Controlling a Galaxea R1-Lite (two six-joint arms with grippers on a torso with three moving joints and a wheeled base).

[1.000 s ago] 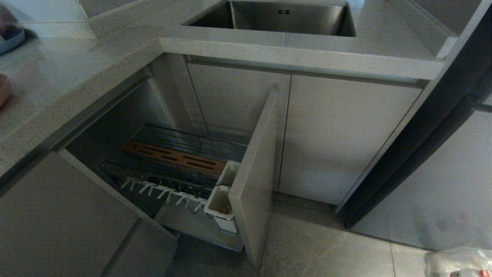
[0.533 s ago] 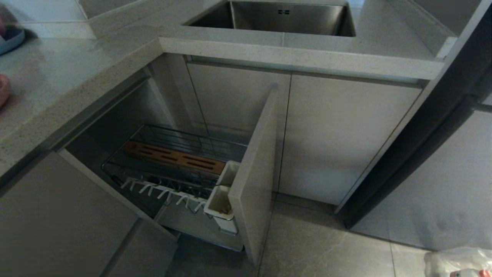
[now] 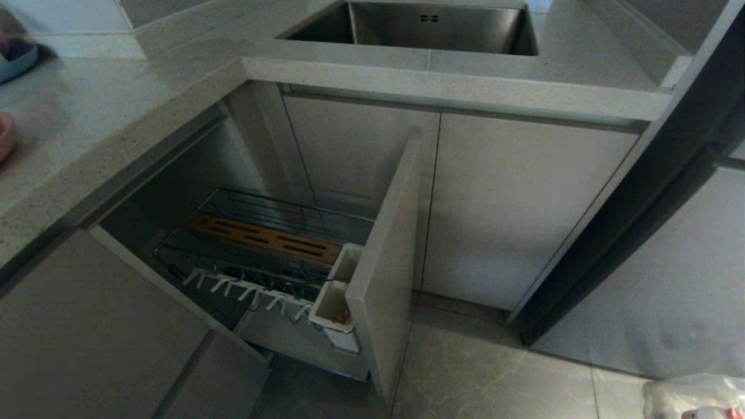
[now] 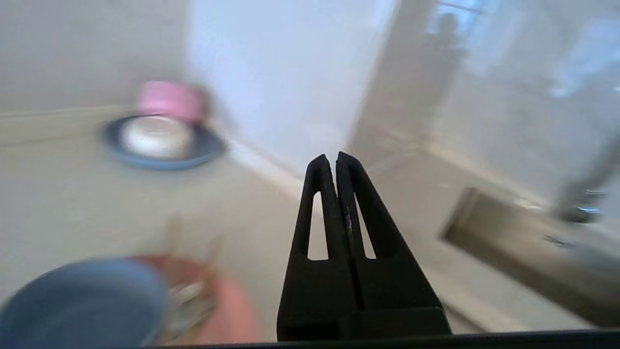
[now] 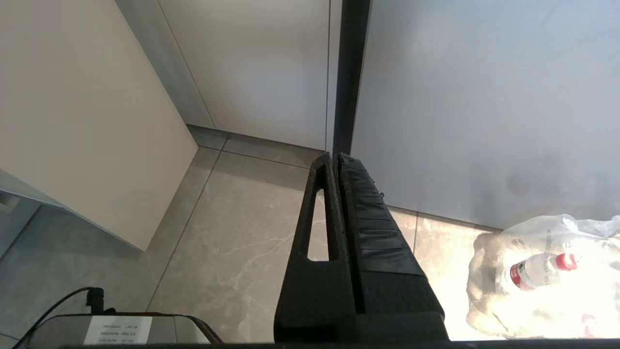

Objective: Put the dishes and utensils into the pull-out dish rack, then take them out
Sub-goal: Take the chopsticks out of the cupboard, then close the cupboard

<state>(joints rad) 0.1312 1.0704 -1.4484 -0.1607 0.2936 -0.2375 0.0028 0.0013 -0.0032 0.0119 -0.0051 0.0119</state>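
Observation:
The pull-out dish rack [image 3: 262, 244] stands drawn out under the counter, with its wooden strip [image 3: 265, 237], white pegs [image 3: 250, 291] and white utensil cup [image 3: 334, 311]; no dishes show in it. My left gripper [image 4: 335, 157] hovers over the countertop, shut with nothing between its fingers. Close beside it, the blue-grey bowl [image 4: 82, 300] overlaps the salmon-pink plate [image 4: 232, 310], and blurred silvery utensils [image 4: 186, 293] lie by the bowl. The plate's edge [image 3: 4, 137] also shows at the far left of the head view. My right gripper [image 5: 335, 156] is parked, shut, held about level.
A blue plate [image 4: 160, 150] carrying a cream bowl and a pink bowl sits farther back on the counter near the wall. The steel sink [image 3: 419, 26] lies beyond the counter corner. The rack's beige door front [image 3: 387, 262] juts into the floor space. A plastic bag with a bottle [image 5: 537, 276] lies on the floor.

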